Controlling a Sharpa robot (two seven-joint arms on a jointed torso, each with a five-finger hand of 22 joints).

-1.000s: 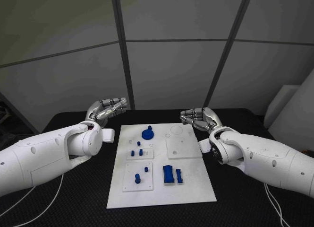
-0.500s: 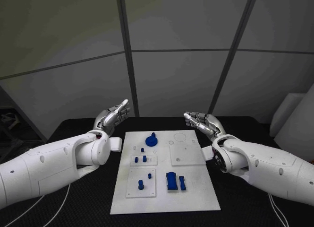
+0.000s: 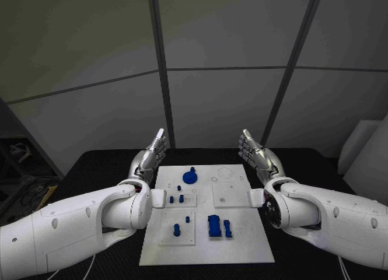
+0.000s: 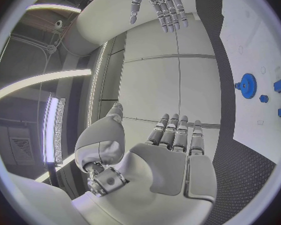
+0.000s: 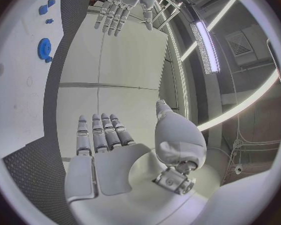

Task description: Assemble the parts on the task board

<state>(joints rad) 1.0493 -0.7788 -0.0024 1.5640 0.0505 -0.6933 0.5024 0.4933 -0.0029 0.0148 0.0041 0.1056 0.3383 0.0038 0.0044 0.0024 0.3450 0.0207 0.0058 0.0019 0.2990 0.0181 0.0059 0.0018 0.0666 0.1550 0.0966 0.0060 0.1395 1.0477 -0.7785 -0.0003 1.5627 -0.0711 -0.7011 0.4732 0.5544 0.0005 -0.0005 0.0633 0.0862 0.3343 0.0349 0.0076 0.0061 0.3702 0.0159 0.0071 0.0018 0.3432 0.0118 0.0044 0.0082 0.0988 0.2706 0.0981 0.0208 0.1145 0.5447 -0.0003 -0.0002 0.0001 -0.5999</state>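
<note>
White task board carries blue parts.

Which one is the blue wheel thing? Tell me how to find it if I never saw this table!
Look at the white task board in the middle of the black table. Go to the board's far end, between the two raised hands, a bit toward the robot's left. There sits the blue gear: it is round and toothed, the only round blue piece, while the other blue parts nearer the robot are small pegs and blocks.

Head camera looking down at task board, wrist cameras behind each palm, sharing blue gear
</note>
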